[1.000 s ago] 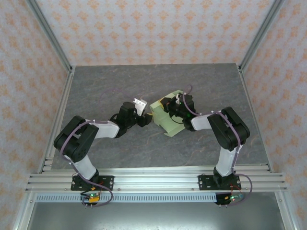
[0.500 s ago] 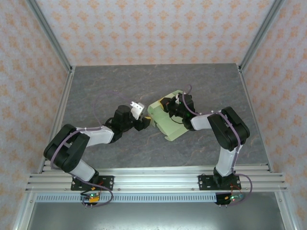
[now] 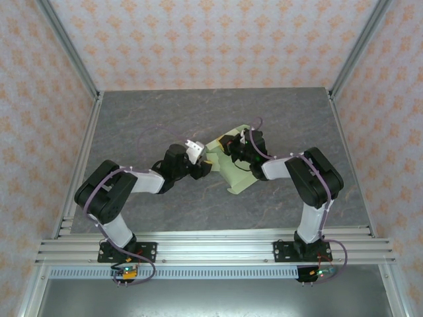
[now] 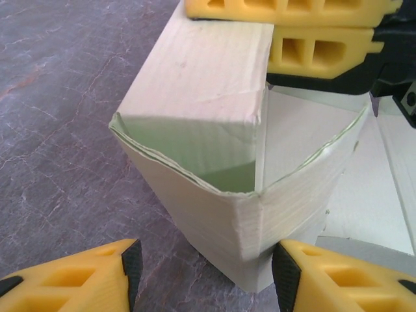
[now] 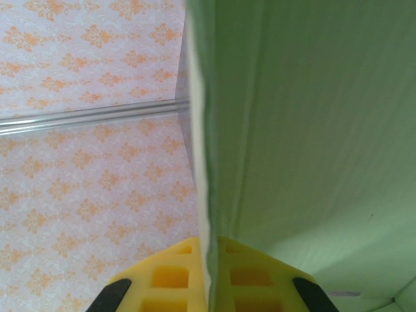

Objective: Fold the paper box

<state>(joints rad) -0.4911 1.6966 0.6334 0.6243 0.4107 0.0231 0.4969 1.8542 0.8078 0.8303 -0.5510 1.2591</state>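
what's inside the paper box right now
Looking in from the left wrist view, the paper box shows only its own pale green walls and a folded-in panel, no object. Its near wall covers the very bottom, so that part cannot be checked.

Grey marbled table (image 3: 145, 119), orange-patterned walls (image 3: 198, 39)

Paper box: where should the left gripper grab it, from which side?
Probably the near upright wall of the paper box, pinched across its thin top rim, coming from the left arm's side where the open left gripper faces that corner. The right gripper clamps the far panel, so the near side is free.
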